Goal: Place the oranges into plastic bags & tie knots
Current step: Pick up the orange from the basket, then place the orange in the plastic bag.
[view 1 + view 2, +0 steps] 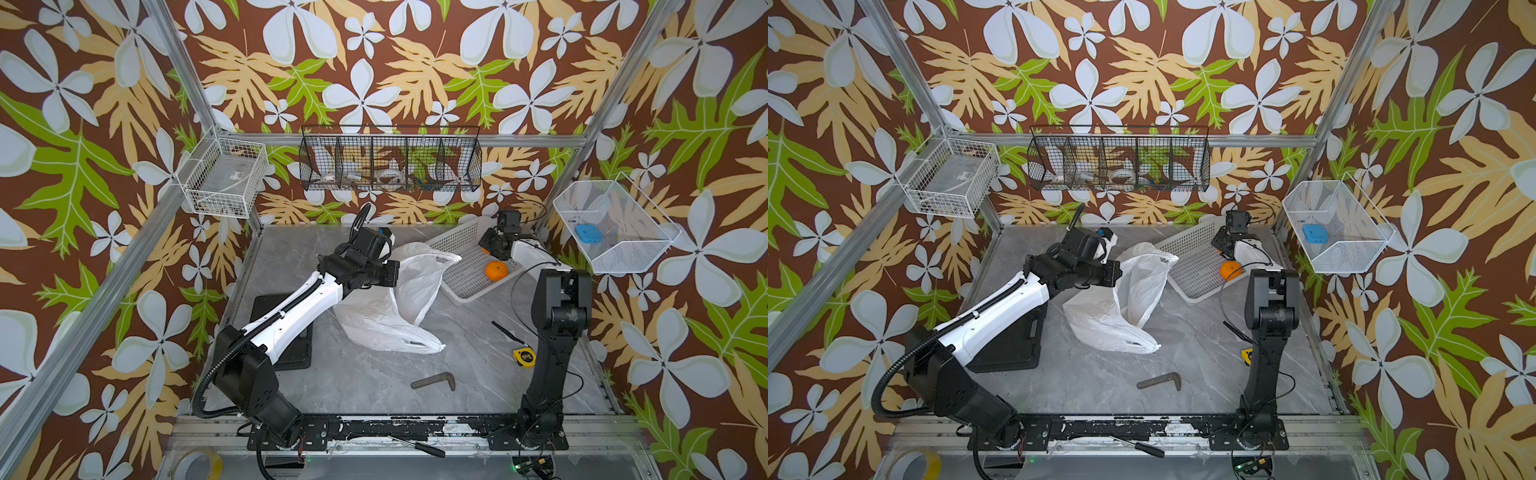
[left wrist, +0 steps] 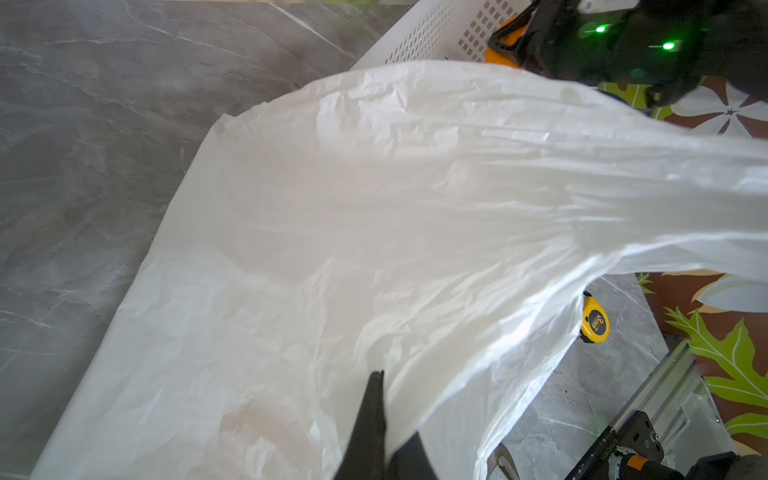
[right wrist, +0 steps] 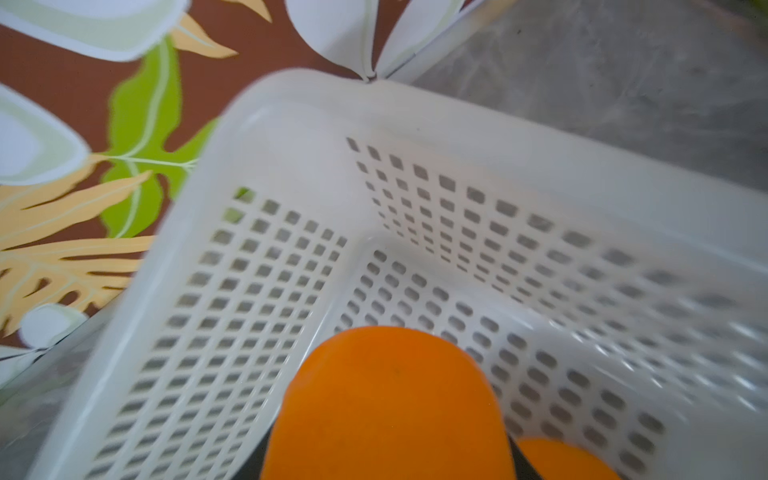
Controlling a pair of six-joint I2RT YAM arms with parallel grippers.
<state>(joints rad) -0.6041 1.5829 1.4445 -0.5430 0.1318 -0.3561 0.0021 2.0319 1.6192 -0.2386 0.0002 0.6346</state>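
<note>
1. Plastic bag (image 1: 386, 320): white and crumpled, lying mid-desk (image 1: 353, 386), with its upper edge lifted off the surface.
2. White perforated basket (image 1: 465, 282): in the desk's far right corner, just beside the plastic bag.
3. Left end effector (image 2: 376, 386): clenched, pinching the bag's film and holding it raised.
4. Right end effector (image 1: 486, 249): down inside the basket, fingers either side of the first orange (image 3: 386, 399); whether they press it, I cannot tell.
5. Second orange (image 1: 496, 270): loose on the basket floor, near the first.
6. Yellow tape measure (image 1: 523, 357): on the desk near its right edge.
</note>
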